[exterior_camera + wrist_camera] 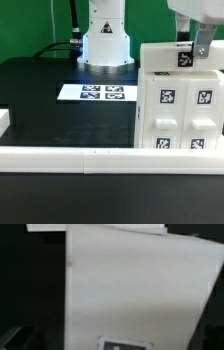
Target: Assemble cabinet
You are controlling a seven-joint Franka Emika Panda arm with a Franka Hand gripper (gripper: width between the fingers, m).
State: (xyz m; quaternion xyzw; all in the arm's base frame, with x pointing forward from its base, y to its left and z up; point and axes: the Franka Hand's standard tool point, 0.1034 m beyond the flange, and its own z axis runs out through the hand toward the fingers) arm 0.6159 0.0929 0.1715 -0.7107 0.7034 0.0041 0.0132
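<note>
Two-finger gripper (203, 47), white with dark fingers, hung at the top edge of the cabinet (180, 105), near its upper corner on the exterior view's right. Its fingers were spread open; in the exterior view they were small and partly cut off by the picture's edge, and the wrist view showed only a dim grey shape in one corner.

The cabinet was a large white box that stood upright on the black table (50, 115). Its near face carried four square black-and-white tags (167, 97) in two rows of two. A fifth tag (185, 58) sat higher up, just beside the gripper. The tag patterns were too small to make out. No opening of the cabinet faced the camera, so its inside could not be seen.

In the wrist view, a broad white panel of the cabinet (140, 286) filled most of the picture against a black ground. Part of one tag (125, 344) showed at the panel's edge.

The marker board (95, 92), a flat white strip with four printed tags, lay on the table close to the cabinet, on the exterior view's left of it. The robot's white base (105, 40) stood behind the cabinet's level, also to the exterior view's left of it. A long low white rail (90, 155) ran across the table in front of the cabinet, nearer the camera, and hid the cabinet's foot.
</note>
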